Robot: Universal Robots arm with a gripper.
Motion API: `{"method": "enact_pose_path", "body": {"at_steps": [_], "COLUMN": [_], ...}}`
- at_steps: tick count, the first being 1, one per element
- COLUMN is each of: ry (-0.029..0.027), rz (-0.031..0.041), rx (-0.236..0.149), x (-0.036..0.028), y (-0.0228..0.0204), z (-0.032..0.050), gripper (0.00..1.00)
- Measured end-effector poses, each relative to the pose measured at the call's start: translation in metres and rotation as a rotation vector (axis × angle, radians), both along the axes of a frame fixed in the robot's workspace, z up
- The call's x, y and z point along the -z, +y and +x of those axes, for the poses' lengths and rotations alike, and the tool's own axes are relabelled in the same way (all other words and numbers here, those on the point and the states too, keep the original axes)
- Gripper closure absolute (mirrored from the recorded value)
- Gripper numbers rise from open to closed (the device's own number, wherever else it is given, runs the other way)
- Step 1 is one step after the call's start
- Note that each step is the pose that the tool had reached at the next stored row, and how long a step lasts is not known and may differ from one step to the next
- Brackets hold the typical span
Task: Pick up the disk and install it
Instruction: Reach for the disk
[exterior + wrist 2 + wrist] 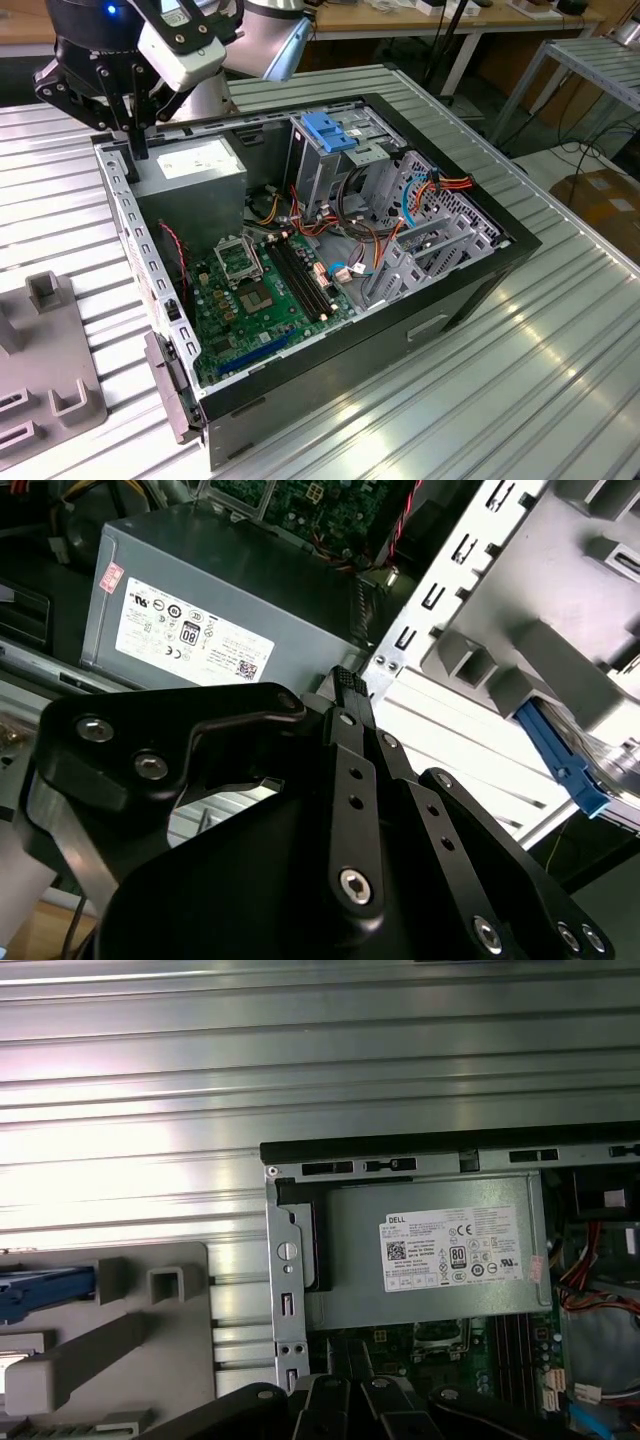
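Disk (563, 764), entry one: where does it lie against the fingers?
— Well apart from them. Gripper (345, 683): fingers drawn together, nothing between, hovering at the computer case (400, 335) corner by the power supply (430, 1300). Disk lies on the grey fixture (110, 1345) outside the case, blue rail showing.
— Labels?
— Power supply: white label (450, 1250), black print, certification marks.

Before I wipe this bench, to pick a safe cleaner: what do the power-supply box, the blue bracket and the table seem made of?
Power-supply box: grey sheet metal, matt, with folded edges. Blue bracket: likely moulded plastic, evenly coloured. Table: ribbed metal, perhaps aluminium, showing bright reflections.
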State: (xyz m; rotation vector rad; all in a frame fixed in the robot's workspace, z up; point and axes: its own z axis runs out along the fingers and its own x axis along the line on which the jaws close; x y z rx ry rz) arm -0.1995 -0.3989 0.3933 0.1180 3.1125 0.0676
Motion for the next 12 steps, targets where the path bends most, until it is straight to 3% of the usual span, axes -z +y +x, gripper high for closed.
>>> {"method": "enact_pose_path", "body": {"at_steps": [12], "ry": [0.0000], "rz": [0.0001], "rx": [0.000], "x": [0.0000], "y": [0.0000], "z": [-0.0081], "gripper": [0.90]}}
